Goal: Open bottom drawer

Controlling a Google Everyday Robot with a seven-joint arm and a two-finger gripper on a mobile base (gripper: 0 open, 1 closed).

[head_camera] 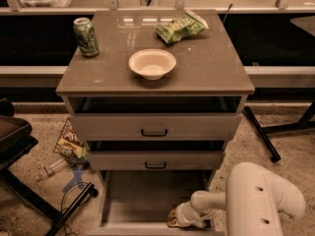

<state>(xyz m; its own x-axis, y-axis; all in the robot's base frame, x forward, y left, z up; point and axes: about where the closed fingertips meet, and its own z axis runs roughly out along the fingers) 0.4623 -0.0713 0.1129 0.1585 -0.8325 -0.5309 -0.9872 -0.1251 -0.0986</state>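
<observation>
- While the bottom drawer (142, 203) of the grey cabinet (211, 73) stands pulled far out toward the camera, its front panel lies at the picture's lower edge.
- The gripper (183, 216) sits low inside that drawer's front right corner; it is shut, but whether it clasps anything cannot be told.
- The white arm (261, 200) reaches in from the right.
- The top drawer (197, 127) and middle drawer (197, 160) each stand slightly out.
- On the cabinet top are a green soda can (85, 36), a white bowl (152, 63) and a green chip bag (180, 27).
</observation>
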